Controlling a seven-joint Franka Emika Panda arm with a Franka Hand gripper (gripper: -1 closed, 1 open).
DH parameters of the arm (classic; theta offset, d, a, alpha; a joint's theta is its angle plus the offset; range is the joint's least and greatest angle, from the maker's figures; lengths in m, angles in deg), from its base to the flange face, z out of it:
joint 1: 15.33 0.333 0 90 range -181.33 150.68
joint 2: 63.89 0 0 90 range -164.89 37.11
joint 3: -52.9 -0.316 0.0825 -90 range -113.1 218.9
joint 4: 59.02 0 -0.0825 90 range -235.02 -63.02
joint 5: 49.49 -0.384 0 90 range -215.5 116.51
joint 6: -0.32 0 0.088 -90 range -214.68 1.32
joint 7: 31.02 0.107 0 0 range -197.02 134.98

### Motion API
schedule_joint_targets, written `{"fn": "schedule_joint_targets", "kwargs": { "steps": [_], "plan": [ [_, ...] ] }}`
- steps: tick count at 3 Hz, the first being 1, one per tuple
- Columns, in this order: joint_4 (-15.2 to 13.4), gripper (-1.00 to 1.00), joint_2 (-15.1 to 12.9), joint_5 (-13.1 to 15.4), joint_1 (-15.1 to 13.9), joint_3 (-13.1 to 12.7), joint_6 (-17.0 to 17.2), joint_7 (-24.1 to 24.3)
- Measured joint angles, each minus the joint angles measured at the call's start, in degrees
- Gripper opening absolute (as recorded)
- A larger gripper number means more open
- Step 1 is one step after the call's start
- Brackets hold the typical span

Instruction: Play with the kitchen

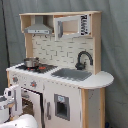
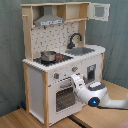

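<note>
The kitchen point(image 2: 60, 60) bears no legible writing; claw point(image 2: 76, 80) state unclear at its oven door point(image 2: 64, 95).

The hand point(image 2: 75, 80) hides its own fingertips.

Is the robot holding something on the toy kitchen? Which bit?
It cannot be told. The white gripper is right against the front of the white and pale wood toy kitchen, by the oven door, but no hold shows.

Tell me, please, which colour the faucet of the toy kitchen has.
The faucet is black; it shows best in the first exterior view, above the grey sink.
</note>
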Motion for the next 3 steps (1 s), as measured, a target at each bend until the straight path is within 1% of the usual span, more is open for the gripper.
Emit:
{"fn": "schedule_joint_targets", "kwargs": {
  "steps": [1,2,3],
  "plan": [
    [-5.0,1.0,0.0,0.0,0.0,1.9,-0.5,-2.4],
    [-7.9,1.0,0.0,0.1,5.3,2.7,-0.3,-4.5],
    [-9.8,1.0,0.4,0.4,9.2,3.7,-0.3,-9.0]
  ]
}}
